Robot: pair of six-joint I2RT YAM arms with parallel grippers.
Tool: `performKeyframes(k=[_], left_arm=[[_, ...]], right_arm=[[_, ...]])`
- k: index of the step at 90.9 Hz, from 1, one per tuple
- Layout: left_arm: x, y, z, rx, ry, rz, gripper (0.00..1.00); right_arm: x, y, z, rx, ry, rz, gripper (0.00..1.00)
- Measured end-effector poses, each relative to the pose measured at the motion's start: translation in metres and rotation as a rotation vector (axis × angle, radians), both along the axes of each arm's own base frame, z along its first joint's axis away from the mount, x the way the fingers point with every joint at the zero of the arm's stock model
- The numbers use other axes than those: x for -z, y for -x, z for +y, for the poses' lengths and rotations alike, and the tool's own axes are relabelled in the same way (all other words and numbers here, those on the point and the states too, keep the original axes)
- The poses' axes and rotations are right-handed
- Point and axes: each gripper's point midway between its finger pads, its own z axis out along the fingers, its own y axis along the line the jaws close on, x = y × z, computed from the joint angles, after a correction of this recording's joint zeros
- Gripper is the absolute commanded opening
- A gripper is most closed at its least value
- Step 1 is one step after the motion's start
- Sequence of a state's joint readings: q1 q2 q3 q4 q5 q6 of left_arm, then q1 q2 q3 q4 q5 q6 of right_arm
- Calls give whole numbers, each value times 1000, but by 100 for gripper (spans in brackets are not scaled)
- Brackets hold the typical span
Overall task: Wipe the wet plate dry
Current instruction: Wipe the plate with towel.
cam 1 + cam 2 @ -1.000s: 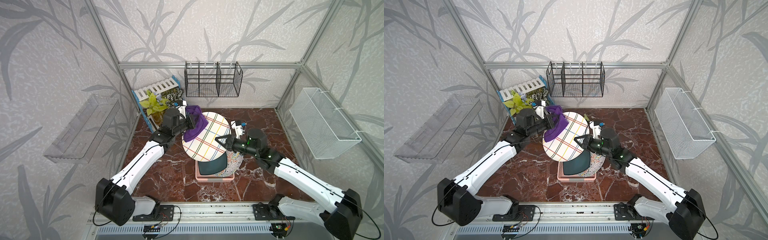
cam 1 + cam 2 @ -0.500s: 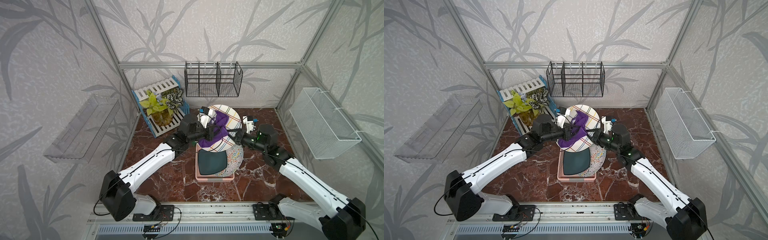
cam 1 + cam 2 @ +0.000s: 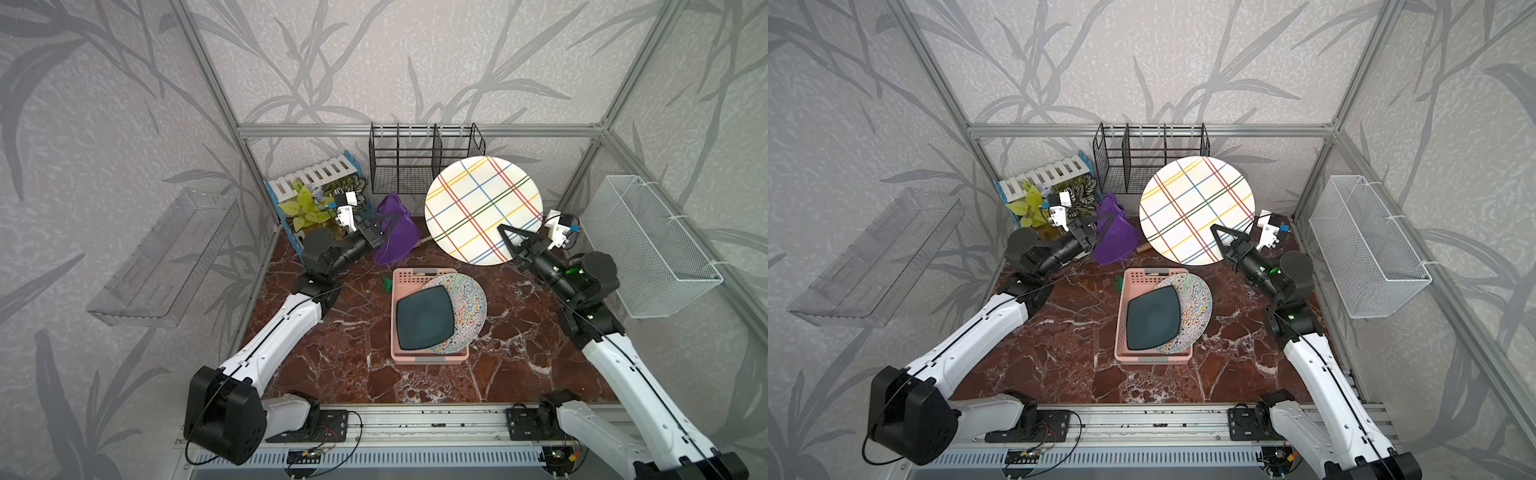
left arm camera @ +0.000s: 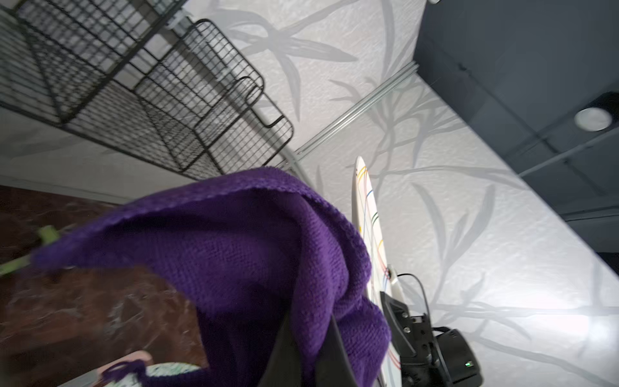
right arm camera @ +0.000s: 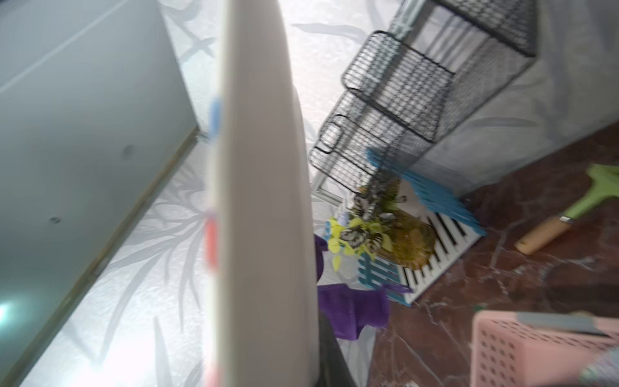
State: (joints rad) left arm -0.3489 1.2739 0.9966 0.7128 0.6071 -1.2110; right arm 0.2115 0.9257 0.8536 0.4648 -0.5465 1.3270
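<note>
We note right tool clenched on the raised plate, left tool grasping the cloth apart; wiping next needs contact.

Three plates show in both top views: one plaid plate upper right of centre, and one dark plate and one speckled plate at centre. One purple cloth is left of the plaid plate. One pink tray is at centre. There are two wire baskets: a black basket with three compartments at top centre, and a white basket at right. One clear shelf is at left, and one slatted rack is upper left of centre. There are two arms, the left arm and the right arm. One spatula shows in the right wrist view.
</note>
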Motion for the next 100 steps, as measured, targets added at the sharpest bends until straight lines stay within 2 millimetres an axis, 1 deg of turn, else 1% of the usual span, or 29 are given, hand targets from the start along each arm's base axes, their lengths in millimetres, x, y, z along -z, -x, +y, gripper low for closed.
performKeyframes(k=[7, 15, 22, 28, 33, 38, 51, 61, 65, 72, 79, 85, 91, 100], left_arm=[[-35, 10, 0, 67, 155, -37, 0], [-66, 19, -2, 150, 312, -63, 0], [-83, 22, -6, 215, 412, -66, 0], [-92, 24, -12, 263, 476, -62, 0], [-100, 23, -11, 283, 535, -65, 0], [-103, 21, -7, 296, 589, -65, 0], [-109, 25, 2, 336, 688, -83, 0], [-103, 22, 12, 316, 699, -74, 0], [-99, 18, 16, 301, 696, -61, 0], [-96, 12, 17, 288, 692, -43, 0], [-98, 11, 13, 302, 696, -37, 0], [-106, 13, 4, 335, 706, -44, 0], [-115, 16, -5, 370, 717, -53, 0], [-130, 23, -16, 421, 737, -69, 0]], right_arm=[[-16, 5, 7, -50, -50, -54, 0], [-20, 4, 19, -102, -84, -69, 0], [-16, 0, 33, -146, -98, -56, 0], [-14, -3, 46, -180, -107, -47, 0], [-18, -6, 49, -180, -128, -54, 0], [-24, -7, 52, -181, -139, -70, 0], [-32, -6, 53, -186, -143, -93, 0], [-39, -3, 46, -171, -132, -119, 0], [-45, 1, 44, -173, -131, -133, 0], [-64, 10, 42, -181, -140, -179, 0], [-80, 21, 45, -206, -153, -229, 0], [-85, 28, 51, -231, -158, -248, 0], [-81, 30, 61, -260, -154, -239, 0], [-67, 26, 82, -310, -142, -199, 0]])
